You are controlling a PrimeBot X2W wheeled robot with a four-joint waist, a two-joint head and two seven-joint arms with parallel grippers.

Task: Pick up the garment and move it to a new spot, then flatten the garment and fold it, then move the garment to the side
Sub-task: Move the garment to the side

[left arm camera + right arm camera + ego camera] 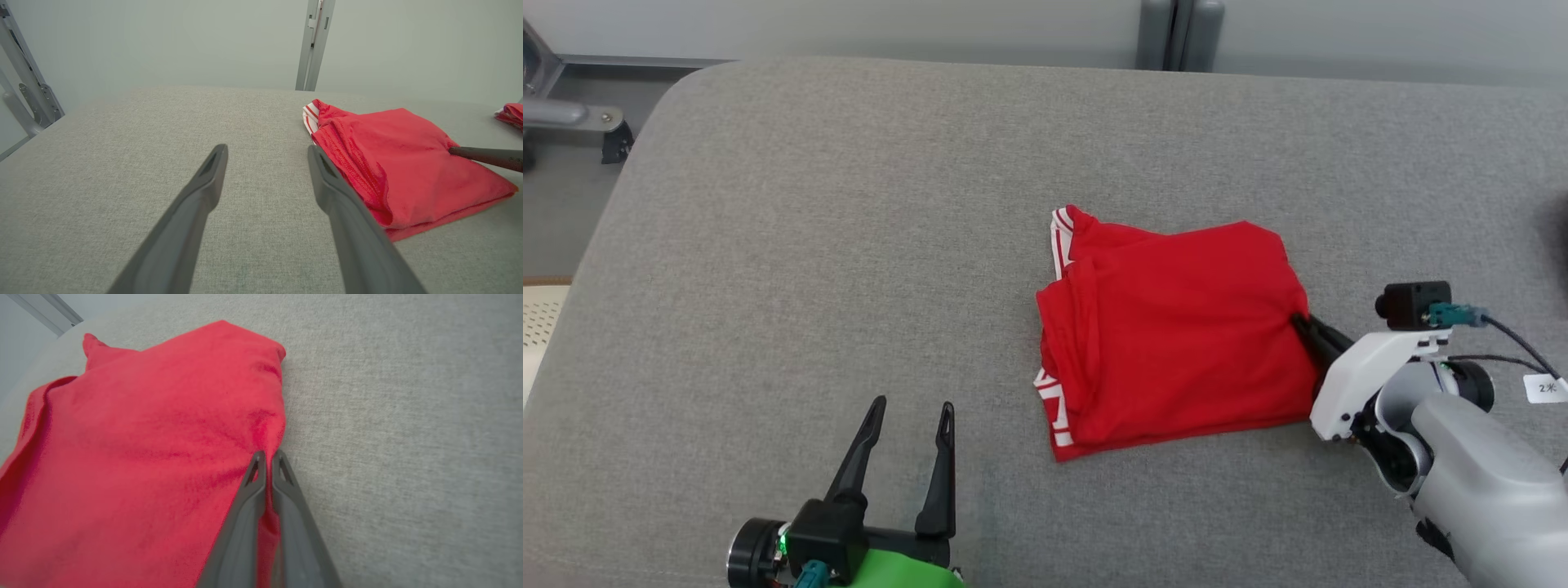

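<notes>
The garment (1176,327) is red with white-striped trim, folded into a rough rectangle on the grey cushioned surface, right of centre. My right gripper (1300,321) is shut on the garment's right edge; in the right wrist view its fingertips (267,457) pinch a ridge of the red cloth (143,449). My left gripper (911,412) stands open at the lower left, apart from the garment, with nothing between its fingers. In the left wrist view the garment (400,163) lies just right of the open left gripper (267,151), with the right gripper's dark finger (486,157) touching its far side.
The grey cushion (809,245) spreads wide to the left and behind the garment. A metal frame (572,114) stands off its far left corner and a grey post (1180,33) behind it. Another red cloth (510,114) shows at the far right edge.
</notes>
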